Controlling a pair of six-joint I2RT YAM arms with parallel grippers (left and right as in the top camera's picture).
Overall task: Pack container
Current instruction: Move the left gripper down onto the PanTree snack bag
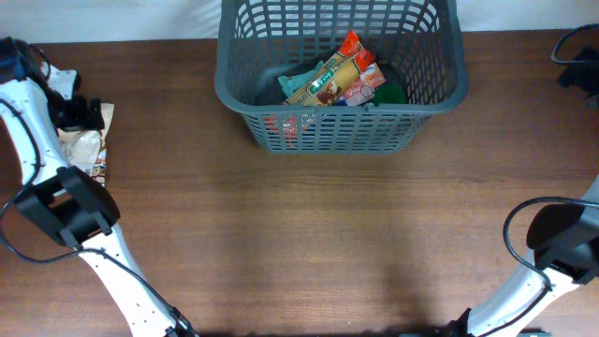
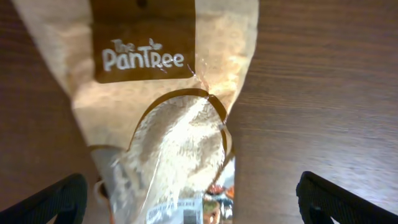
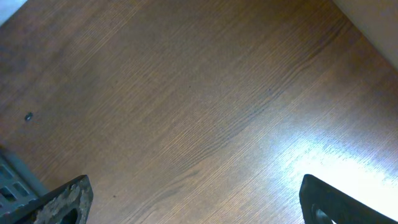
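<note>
Left claw point(image 2: 193, 198) hangs with its two fingers spread wide, one on each side of a beige bag point(image 2: 174, 124) printed "The PanTree". It pinches nothing, and whether the fingers touch the film I cannot tell. The basket point(image 1: 328, 131) stands at the middle of the far edge of the desk point(image 1: 299, 234), with several colourful packets point(image 1: 337, 80) lying inside. The bag lies at the left edge, well apart from the basket. The right claw point(image 3: 199, 200) is also spread and empty, over bare wood on the right side.

I think the danger is in the bag itself. It looks soft and filled with something loose, so the fingers may catch only a fold of film, and then it can sag or slip on the way across. A hanging bag could also strike the thick rim. Because it lies so close to the left edge, a poor push may slide it off the desk.

Much is hidden. The arm covers part of the bag from above, and the wrist view cuts off both its ends. The far side of the basket is out of the overhead frame, and what lies under the top packets is not visible.
</note>
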